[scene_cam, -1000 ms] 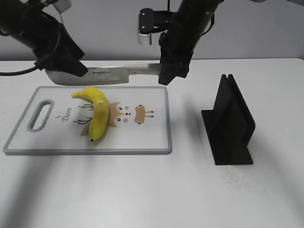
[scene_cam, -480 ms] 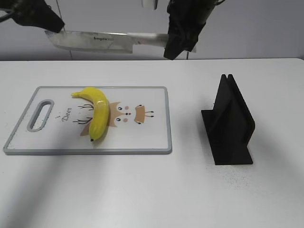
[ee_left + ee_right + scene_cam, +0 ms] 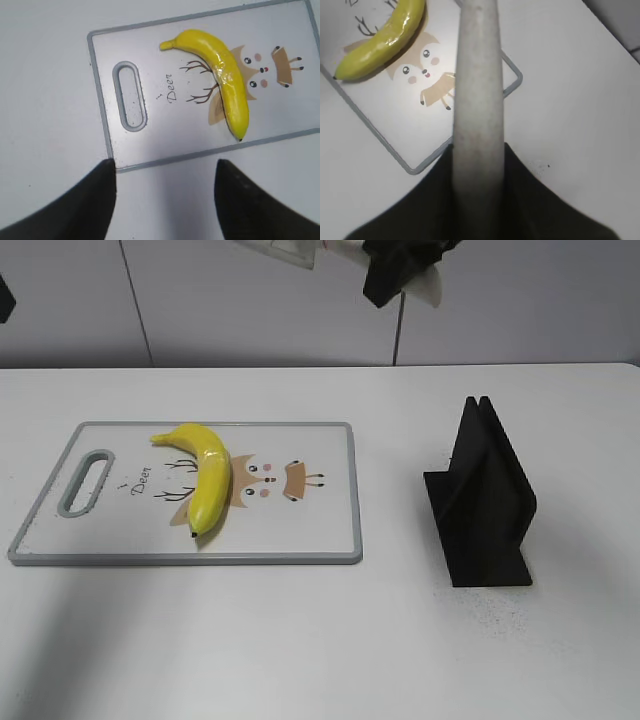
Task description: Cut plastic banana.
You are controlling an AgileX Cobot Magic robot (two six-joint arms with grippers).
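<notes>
Right end effector [image 3: 477, 165] clamped on knife [image 3: 477, 90], high above bench [image 3: 400, 640]; left end effector [image 3: 165, 200] spread wide, empty.
Plastic banana [image 3: 205, 475] lies whole on cutting board [image 3: 320, 530]; cut not yet made.

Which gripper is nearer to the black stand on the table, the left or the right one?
Right. The right gripper, shut on the knife, hangs high above, left of the black stand. The left gripper is open past the cutting board's left end.

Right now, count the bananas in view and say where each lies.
1. The plastic banana lies on the cutting board, left of its middle, across the deer drawing, stem toward the far edge. None other shows.
</notes>
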